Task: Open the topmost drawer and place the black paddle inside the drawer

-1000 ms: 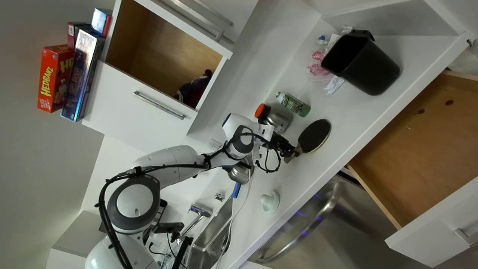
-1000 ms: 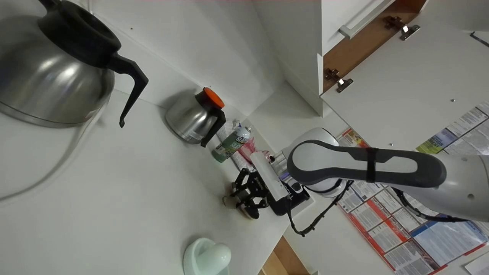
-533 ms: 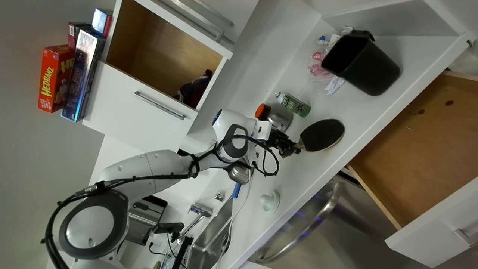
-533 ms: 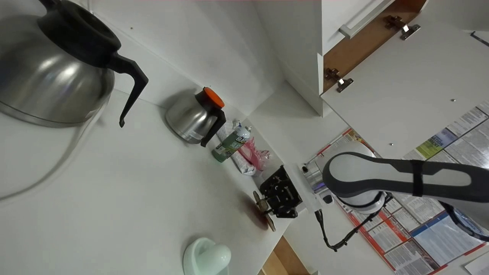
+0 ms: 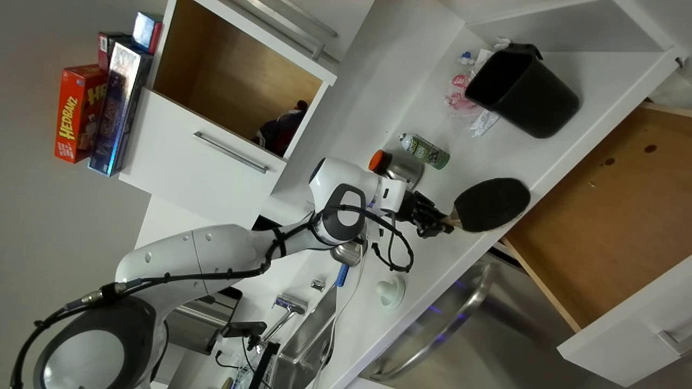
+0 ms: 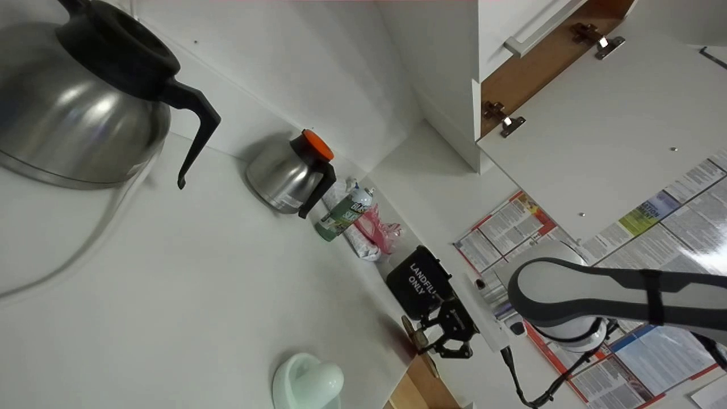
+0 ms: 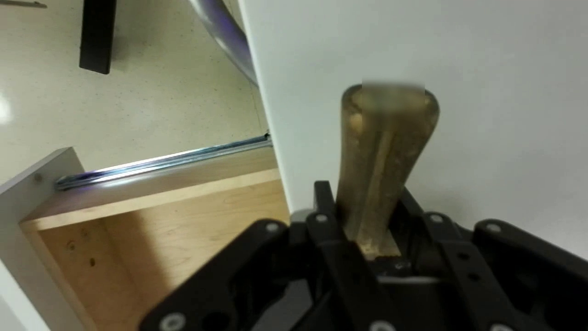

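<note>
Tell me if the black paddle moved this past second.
Yes: in an exterior view, the black paddle moved toward the open drawer, which stayed put.

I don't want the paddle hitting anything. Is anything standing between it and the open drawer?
Nothing visible blocks it. The gripper holds the black paddle by its handle near the counter edge, and the topmost drawer stands open beyond that edge. The black bin appears off to one side of the path.

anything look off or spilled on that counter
Nothing looks spilled, but crumpled pink plastic lies loose on the smooth white counter beside the boxy black bin marked LANDFILL ONLY: odd, as if rubbish missed it.
</note>
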You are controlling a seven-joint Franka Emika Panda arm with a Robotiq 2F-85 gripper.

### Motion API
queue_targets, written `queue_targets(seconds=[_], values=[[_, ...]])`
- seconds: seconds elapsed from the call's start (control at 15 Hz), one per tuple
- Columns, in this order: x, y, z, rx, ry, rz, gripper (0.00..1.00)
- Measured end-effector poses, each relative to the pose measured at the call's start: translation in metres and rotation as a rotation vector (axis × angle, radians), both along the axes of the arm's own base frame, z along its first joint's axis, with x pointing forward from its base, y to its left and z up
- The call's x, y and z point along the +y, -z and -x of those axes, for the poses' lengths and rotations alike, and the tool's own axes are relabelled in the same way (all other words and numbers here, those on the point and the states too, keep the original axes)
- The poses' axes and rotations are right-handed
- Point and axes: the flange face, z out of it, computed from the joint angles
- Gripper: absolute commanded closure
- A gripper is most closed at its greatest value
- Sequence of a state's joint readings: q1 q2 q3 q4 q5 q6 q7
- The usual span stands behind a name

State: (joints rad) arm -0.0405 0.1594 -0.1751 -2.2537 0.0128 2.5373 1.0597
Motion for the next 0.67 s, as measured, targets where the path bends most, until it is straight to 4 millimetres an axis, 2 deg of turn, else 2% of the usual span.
queue_targets(seconds=[0.33,0.67], values=[[-0.032,0.018,0.026,0.054,0.036,0.021,0.91],[-0.073,0.029,0.050,0.092,0.106,0.020,0.91]])
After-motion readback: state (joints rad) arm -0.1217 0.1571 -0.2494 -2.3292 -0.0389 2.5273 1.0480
